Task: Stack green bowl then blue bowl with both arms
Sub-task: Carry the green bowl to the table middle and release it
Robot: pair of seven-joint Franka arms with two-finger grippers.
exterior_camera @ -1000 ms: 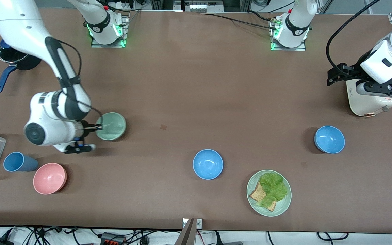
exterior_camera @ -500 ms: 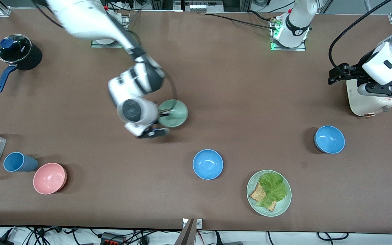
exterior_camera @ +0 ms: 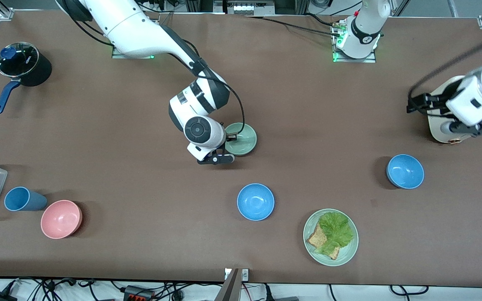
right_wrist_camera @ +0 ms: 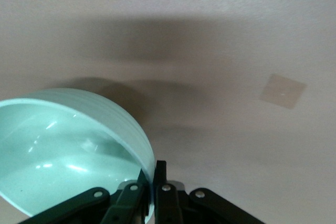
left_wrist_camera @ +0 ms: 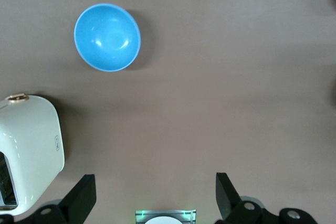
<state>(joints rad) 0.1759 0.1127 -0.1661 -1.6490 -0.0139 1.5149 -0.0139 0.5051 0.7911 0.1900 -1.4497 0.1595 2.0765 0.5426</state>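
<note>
We are early in the job: nothing is stacked yet. Our right gripper [exterior_camera: 229, 140] is clamped tight on the rim of the green bowl [exterior_camera: 241, 139], one finger inside the rim and one outside, as the right wrist view shows [right_wrist_camera: 153, 182]. We carry the bowl tilted in the air over the middle of the table [exterior_camera: 266, 104], with bare tabletop under it.

The nearest blue bowl [exterior_camera: 255, 201] sits on the table below our right gripper in the front view, nearer to the camera, well apart from the green one. A second blue bowl [exterior_camera: 405, 171] rests toward the left arm's end, just under our left gripper [exterior_camera: 460, 125]. That gripper hangs with its jaws spread wide and holds nothing; its own camera looks down on this bowl [left_wrist_camera: 107, 37] with the toaster [left_wrist_camera: 26, 145] beside it.

What is left, as we judge it: set the green bowl down as the base, then have the left arm pick up a blue bowl and seat it inside. So the first lift is done, and both placements remain.
</note>
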